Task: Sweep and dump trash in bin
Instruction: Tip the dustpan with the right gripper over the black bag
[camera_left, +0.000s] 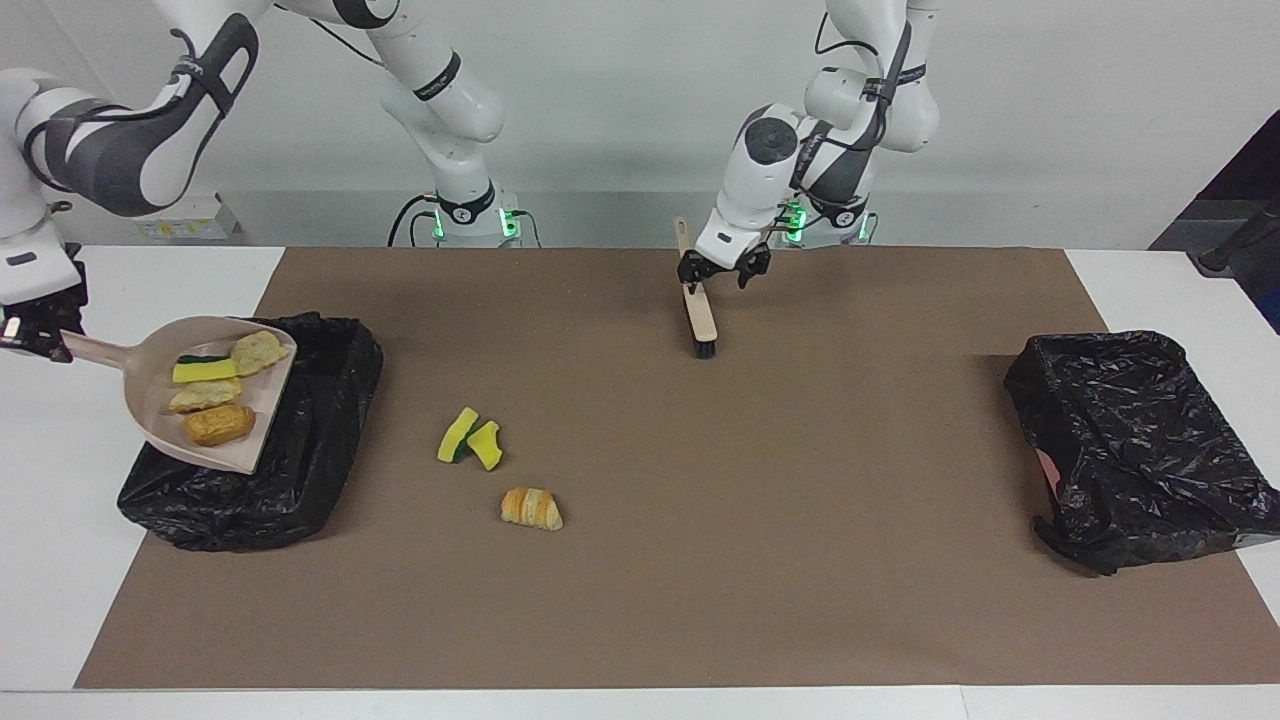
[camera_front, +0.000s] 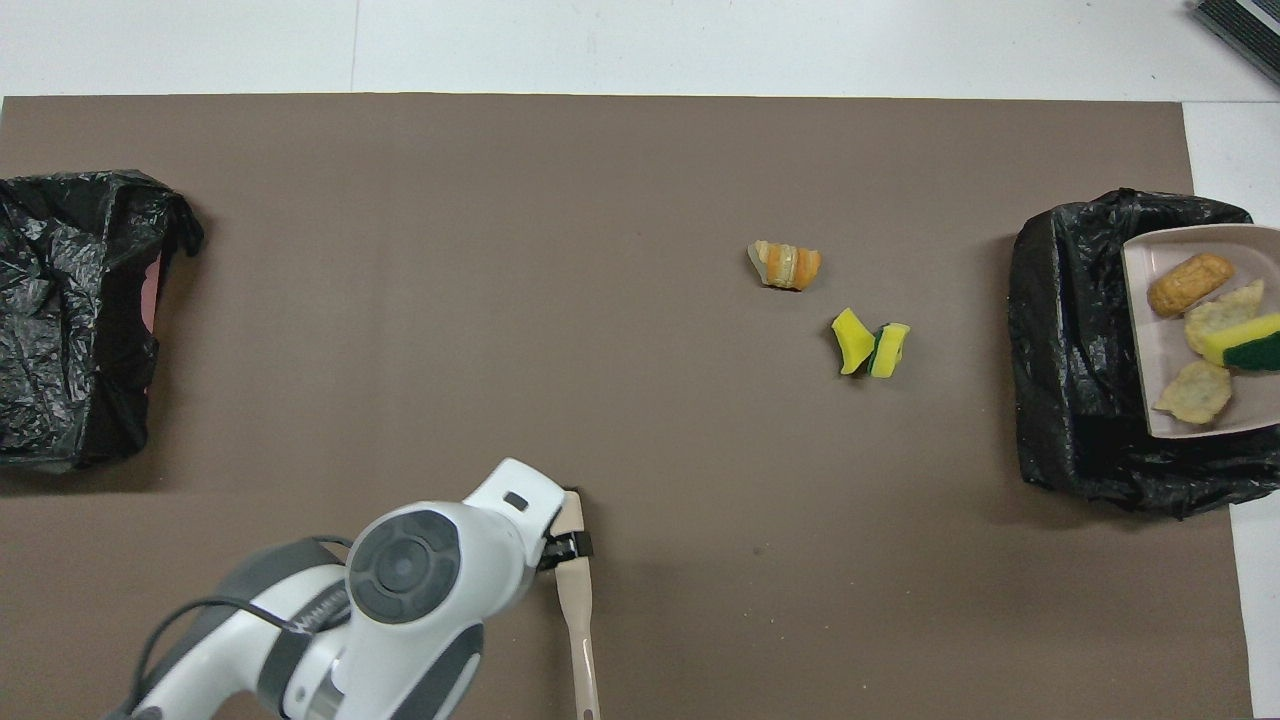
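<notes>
Right claw | clamps dustpan handle | trash aboard, seemingly above bin

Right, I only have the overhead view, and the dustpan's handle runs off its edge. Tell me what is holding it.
Observer: The right hand is shut on the dustpan handle, over the bare table at the right arm's end.
Operator: Give me the pan's height.
Observer: It is up in the air, and its lip is over the edge of the bin.
Operator: Now the left hand. The arm partly hides it here.
Observer: The left hand is open, low at the handle of the brush, which lies on the mat.
</notes>
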